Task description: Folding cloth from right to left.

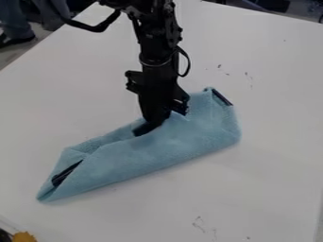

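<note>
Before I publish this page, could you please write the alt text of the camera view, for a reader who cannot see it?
A black robot arm comes from the top edge, its end effector down at the upper edge of a folded light blue cloth, which lies slantwise on a white table. Dark trim shows at both cloth ends.

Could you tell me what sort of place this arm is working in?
It looks like a lab or workshop: a black robot arm hangs over a plain white table with a blue cloth on it, and cables run along the arm.
</note>
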Controlling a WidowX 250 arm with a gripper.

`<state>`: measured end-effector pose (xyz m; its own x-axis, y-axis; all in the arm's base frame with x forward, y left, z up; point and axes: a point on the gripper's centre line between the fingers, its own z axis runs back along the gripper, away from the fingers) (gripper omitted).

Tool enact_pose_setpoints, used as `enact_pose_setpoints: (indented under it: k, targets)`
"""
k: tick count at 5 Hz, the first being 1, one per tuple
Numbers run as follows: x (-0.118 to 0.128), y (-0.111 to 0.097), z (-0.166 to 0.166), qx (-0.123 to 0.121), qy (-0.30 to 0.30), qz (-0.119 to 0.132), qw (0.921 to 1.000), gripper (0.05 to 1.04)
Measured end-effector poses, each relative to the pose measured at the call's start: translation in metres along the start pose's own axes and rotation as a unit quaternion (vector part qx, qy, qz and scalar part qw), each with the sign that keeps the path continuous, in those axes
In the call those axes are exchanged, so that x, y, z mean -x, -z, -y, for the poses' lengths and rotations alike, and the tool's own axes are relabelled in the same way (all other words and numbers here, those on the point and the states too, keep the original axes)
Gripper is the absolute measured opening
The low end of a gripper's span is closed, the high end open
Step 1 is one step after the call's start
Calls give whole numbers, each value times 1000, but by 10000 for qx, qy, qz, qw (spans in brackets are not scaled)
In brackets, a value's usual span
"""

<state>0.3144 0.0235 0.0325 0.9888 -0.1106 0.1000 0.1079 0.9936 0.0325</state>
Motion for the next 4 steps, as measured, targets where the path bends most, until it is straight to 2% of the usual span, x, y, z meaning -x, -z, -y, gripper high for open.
enact_pose_setpoints:
  k: [1, 2, 3, 4]
  targets:
    - [0, 0, 0, 13, -11, -13, 10000, 77]
    - [4, -4, 0, -39, 5, -107, 9999, 55]
    - [1, -30, 8, -234, 166, 71, 9996, 54]
    - [9, -52, 20, -427, 264, 131, 9987, 54]
